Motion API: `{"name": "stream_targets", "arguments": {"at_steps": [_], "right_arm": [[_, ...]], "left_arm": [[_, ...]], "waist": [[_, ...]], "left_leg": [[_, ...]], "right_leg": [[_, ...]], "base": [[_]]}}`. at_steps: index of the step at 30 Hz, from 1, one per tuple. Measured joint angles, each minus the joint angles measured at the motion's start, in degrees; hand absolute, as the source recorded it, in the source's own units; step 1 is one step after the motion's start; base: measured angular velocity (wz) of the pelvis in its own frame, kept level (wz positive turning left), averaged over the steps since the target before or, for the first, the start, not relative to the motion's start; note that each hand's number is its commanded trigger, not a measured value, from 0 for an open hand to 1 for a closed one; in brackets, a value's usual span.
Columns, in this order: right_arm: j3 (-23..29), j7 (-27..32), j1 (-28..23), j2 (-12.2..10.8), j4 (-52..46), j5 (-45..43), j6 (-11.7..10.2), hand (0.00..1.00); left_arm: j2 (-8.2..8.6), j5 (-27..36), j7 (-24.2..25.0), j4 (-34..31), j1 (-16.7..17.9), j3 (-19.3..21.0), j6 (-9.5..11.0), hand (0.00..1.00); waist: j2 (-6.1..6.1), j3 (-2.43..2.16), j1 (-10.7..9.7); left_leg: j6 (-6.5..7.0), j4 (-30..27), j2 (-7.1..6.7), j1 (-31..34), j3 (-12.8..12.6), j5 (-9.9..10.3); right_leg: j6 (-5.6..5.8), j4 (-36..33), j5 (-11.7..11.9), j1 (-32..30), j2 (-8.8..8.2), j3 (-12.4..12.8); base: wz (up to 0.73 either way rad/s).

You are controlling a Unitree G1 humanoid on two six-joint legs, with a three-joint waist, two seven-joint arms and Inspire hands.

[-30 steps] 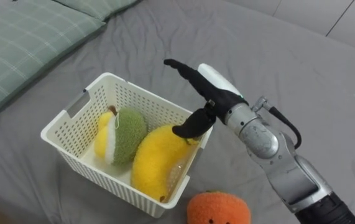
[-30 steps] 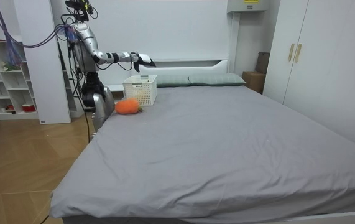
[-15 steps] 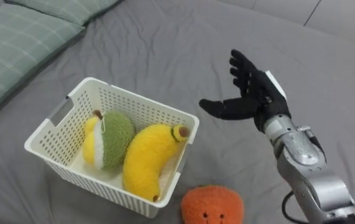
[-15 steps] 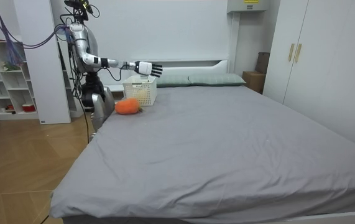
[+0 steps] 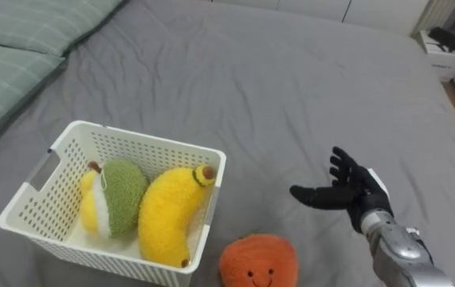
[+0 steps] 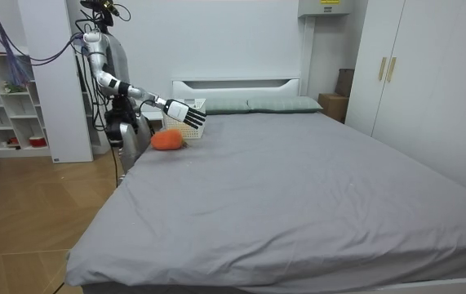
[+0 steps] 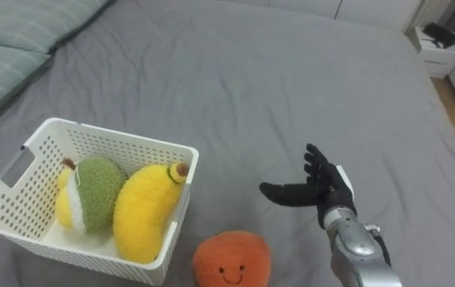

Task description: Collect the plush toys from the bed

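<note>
Plenty of bare grey bed point(image 5: 291, 88) beyond and right of the white basket point(image 5: 147, 141), which sits by the robot's edge. The right hand point(image 5: 353, 191), over the basket's rim a second ago, now hovers clear above bare sheet, fingers spread, holding nothing. One basket with three toys in it, a banana point(image 5: 167, 215), a green plush point(image 5: 117, 194) and a yellow one; one orange toy point(image 5: 257, 261) lies on the sheet just beside its near corner.

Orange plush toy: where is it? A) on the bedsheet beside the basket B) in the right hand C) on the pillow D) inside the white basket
A: the orange plush toy lies on the grey sheet outside the white basket; the right hand is open, apart from it.
</note>
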State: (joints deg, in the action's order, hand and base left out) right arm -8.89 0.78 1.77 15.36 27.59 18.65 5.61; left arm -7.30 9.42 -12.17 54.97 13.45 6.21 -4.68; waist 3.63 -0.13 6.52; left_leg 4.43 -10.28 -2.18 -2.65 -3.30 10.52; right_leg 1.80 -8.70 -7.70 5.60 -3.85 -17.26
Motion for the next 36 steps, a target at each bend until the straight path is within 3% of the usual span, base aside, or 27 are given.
{"name": "stream_targets", "arguments": {"at_steps": [8,19,20,21,22,24,25,31,36], "right_arm": [[-1.53,-8.68,-0.78,-1.11,5.57,-8.84,1.02,0.00],[-3.56,-20.63,-0.62,-1.74,6.24,-22.20,1.91,0.00],[-3.77,-21.63,-0.63,-1.75,6.26,-24.10,2.09,0.10],[-4.19,-22.62,-0.63,-1.76,6.26,-25.92,2.41,0.27],[-4.46,-23.10,-0.62,-1.75,6.29,-26.58,2.66,0.33],[-5.26,-24.18,-0.38,-1.79,6.87,-28.97,3.22,0.86],[-5.33,-24.49,-0.36,-1.79,6.87,-29.61,3.29,1.00],[-5.43,-25.62,0.52,-1.84,7.02,-32.97,4.49,1.00],[-5.54,-26.03,0.51,-2.80,7.37,-36.45,5.22,1.00]], "left_arm": [[0.02,0.00,0.69,0.38,-1.41,-1.54,-0.21,0.00],[-0.10,0.12,2.84,0.69,-0.75,-1.80,-0.03,0.00],[-0.19,0.09,3.07,0.81,-0.60,-1.82,-0.10,0.00],[-0.35,0.11,3.58,1.11,-0.64,-1.83,-0.27,0.00],[-0.42,0.08,3.89,1.19,-0.64,-1.82,-0.34,0.00],[-0.60,0.04,4.64,1.50,-0.68,-1.79,-0.50,0.00],[-0.63,0.02,4.93,1.62,-0.69,-1.77,-0.55,0.00],[-0.83,0.04,5.48,1.89,-1.59,-1.73,-1.28,0.00],[-0.85,0.07,5.58,1.91,-1.68,-1.77,-1.29,0.00]], "waist": [[-0.03,0.12,0.23],[1.40,0.73,2.34],[1.45,0.76,2.80],[1.54,0.73,3.18],[1.61,0.69,3.31],[1.72,0.62,3.80],[1.72,0.62,3.94],[2.03,0.42,4.46],[1.86,0.58,4.47]], "left_leg": [[0.01,-0.10,0.00,0.83,0.05,-0.01],[0.01,-0.02,-0.01,0.98,0.36,0.00],[0.01,-0.01,-0.01,1.03,0.36,0.00],[0.01,-0.01,0.00,1.07,0.38,0.00],[0.01,-0.02,0.00,1.08,0.40,0.00],[0.01,-0.04,-0.01,1.16,0.52,0.00],[0.01,-0.04,-0.02,1.19,0.53,0.00],[0.00,-0.13,-0.02,1.48,0.46,0.00],[0.01,-0.14,-0.02,1.51,0.43,0.01]], "right_leg": [[-0.01,-0.04,0.01,-0.82,-0.03,-0.07],[-0.01,0.05,0.00,-0.92,0.02,-0.07],[-0.01,0.05,0.00,-0.98,0.04,-0.07],[-0.01,0.06,0.00,-1.00,0.05,-0.07],[-0.01,0.06,0.00,-1.00,0.04,-0.12],[-0.01,0.06,0.00,-0.99,0.04,-0.22],[-0.01,0.06,0.00,-1.01,0.04,-0.23],[-0.01,-0.01,0.00,-1.23,0.03,-0.18],[-0.01,0.00,0.00,-1.25,0.03,-0.15]], "base": [[0.00],[0.00],[0.00],[0.00],[0.00],[0.02],[0.00],[0.00],[0.00]]}}
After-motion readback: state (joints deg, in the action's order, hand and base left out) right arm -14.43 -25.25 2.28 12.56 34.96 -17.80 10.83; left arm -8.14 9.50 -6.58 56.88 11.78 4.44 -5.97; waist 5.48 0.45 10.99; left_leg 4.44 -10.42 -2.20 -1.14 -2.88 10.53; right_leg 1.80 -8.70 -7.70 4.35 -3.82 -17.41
